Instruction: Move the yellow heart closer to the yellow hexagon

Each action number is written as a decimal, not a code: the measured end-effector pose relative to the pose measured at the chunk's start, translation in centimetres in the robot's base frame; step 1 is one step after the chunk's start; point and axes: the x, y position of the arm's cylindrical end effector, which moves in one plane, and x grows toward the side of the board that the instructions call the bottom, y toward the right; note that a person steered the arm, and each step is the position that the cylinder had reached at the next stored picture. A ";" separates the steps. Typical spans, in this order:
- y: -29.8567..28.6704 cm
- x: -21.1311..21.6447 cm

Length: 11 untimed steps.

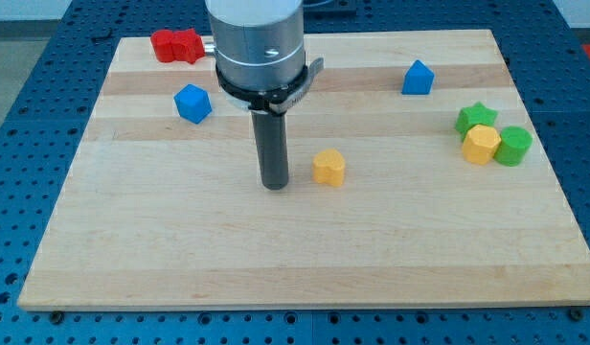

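The yellow heart [329, 167] lies near the middle of the wooden board [305, 259]. The yellow hexagon [481, 145] lies at the view's right, touching a green star [475, 118] above it and a green cylinder [512, 146] to its right. My tip [275, 185] rests on the board just left of the yellow heart, with a small gap between them. The rod stands upright under the arm's grey body [257, 43].
A red block [176, 45] lies at the view's top left, partly next to the arm. A blue block [192, 103] lies left of the rod. Another blue block [418, 78] lies at the upper right. The board's edges border a blue perforated table.
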 end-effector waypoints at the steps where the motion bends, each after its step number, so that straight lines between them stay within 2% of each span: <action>1: 0.7 0.0; 3: 3.7 -3.1; 5: 8.5 -2.9; 7: 5.6 0.1; 8: 6.8 1.1; 11: 11.7 -1.5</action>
